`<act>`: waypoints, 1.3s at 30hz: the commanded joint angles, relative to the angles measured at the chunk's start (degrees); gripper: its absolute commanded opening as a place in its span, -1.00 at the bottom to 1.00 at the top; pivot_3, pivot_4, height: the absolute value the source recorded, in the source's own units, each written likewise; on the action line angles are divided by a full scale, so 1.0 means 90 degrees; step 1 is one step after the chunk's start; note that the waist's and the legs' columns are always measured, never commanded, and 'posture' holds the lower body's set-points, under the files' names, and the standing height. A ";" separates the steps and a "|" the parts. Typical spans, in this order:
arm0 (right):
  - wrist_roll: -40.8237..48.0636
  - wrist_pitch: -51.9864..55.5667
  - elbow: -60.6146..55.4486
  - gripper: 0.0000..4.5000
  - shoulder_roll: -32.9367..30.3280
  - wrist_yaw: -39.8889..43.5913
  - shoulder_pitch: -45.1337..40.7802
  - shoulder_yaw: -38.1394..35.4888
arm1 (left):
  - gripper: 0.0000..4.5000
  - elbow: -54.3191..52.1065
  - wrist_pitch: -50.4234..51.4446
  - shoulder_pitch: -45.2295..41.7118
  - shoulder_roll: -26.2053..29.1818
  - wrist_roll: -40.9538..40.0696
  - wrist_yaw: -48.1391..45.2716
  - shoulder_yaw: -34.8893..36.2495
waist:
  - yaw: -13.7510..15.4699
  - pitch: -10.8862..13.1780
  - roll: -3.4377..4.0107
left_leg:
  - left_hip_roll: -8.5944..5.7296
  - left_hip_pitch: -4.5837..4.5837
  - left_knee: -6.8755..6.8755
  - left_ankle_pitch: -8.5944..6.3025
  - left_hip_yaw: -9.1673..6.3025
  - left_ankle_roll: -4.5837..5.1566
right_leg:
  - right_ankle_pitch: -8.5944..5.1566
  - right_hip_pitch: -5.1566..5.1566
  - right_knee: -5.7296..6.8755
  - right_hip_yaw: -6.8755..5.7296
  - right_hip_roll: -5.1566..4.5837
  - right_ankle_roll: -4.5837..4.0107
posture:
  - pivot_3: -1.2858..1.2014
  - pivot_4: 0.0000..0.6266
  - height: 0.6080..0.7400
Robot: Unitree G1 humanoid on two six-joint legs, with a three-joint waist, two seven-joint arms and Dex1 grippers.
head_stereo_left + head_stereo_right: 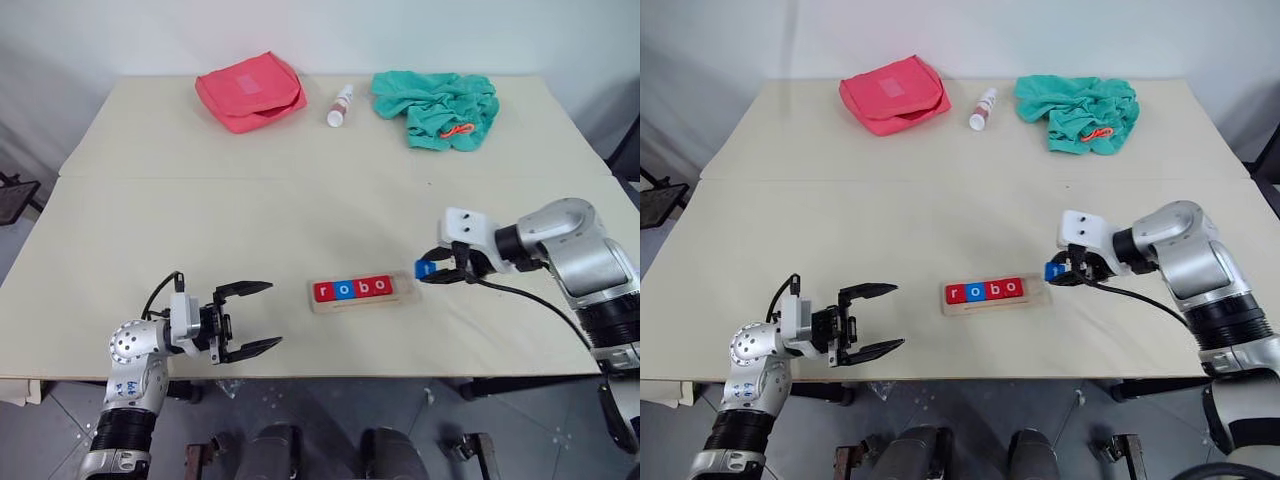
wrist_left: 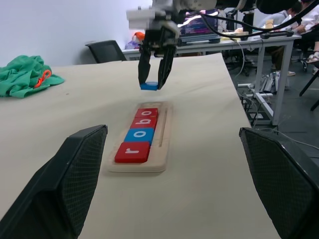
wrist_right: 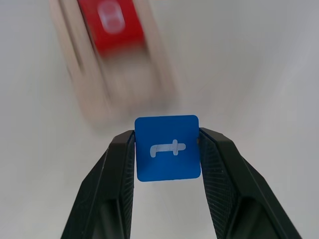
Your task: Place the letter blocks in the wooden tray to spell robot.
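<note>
The wooden tray point(image 1: 404, 293) lies near the table's front edge, holding letter blocks point(image 1: 351, 288) that read r, o, b, o: red, blue, red, red. A blue block with a white t point(image 3: 167, 148) hangs just above the table beyond the tray's right end, clamped between the fingers of my right gripper point(image 1: 428, 270), which is shut on it. My left gripper point(image 1: 258, 318) hovers open to the left of the tray, its fingers pointing toward it with nothing between them.
At the back of the table lie a pink pouch point(image 1: 250, 90), a small white bottle point(image 1: 340, 105) and a crumpled teal cloth point(image 1: 437, 108). In the left wrist view, chairs and desks stand beyond the table's right edge.
</note>
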 commanded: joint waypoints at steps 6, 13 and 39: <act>0.0051 0.0493 -0.0596 -0.35 0.0335 -0.0168 -0.0012 0.0157 | 1.00 0.0107 -0.0152 -0.0146 0.0001 -0.0043 -0.0088 0.0033 | 0.0004 0.0000 0.0000 | -0.0005 -0.0005 0.0002 0.0000 -0.0011 0.0000 | 0.0000 -0.0001 0.0003 -0.0006 -0.0001 0.0000 | 0.03 -0.52 1.00; 0.0069 0.0530 -0.0614 -0.35 0.0481 -0.0168 -0.0055 0.0301 | 1.00 0.0096 -0.0188 -0.0109 0.0011 -0.0036 -0.0066 0.0048 | -0.0004 0.0000 0.0000 | -0.0006 -0.0005 0.0000 0.0000 -0.0012 0.0000 | 0.0000 -0.0001 0.0003 -0.0008 -0.0002 0.0000 | 0.03 -0.52 1.00; 0.0354 0.0741 -0.0563 0.99 0.0766 -0.0616 -0.0221 -0.0047 | 1.00 0.0252 -0.0251 -0.0208 -0.0022 -0.0031 -0.0089 0.0023 | 0.0002 0.0000 0.0000 | -0.0006 -0.0005 0.0000 0.0000 -0.0015 0.0000 | 0.0000 -0.0001 0.0005 -0.0009 -0.0002 0.0000 | 0.03 -0.52 1.00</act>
